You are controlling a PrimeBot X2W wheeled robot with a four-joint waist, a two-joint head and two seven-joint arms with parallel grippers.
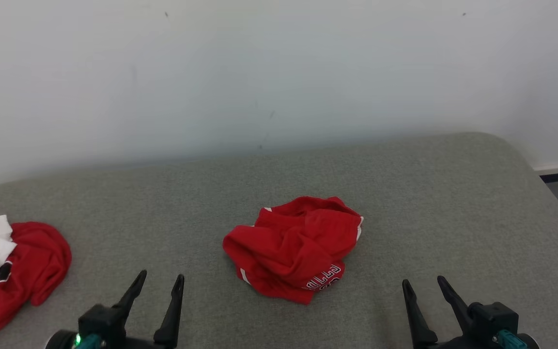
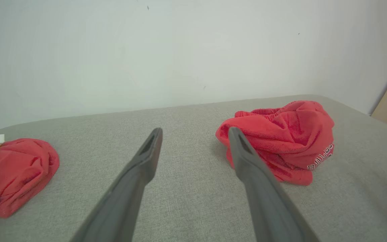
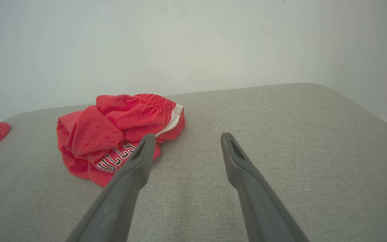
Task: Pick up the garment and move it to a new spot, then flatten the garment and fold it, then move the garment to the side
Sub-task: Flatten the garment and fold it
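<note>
Garment sits crumpled ahead, between my left gripper and right gripper, both spread wide and empty; risk now, I pinch several bunched layers together and it won't flatten

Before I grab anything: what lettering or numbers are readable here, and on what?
"ULLS": white, dark-edged letters on the crumpled red shorts, right wrist view; a fold hides the start.
"BULL": seemingly the same print, left wrist view, end tucked under.
The red and white garment at left: dark patch, unreadable.
</note>
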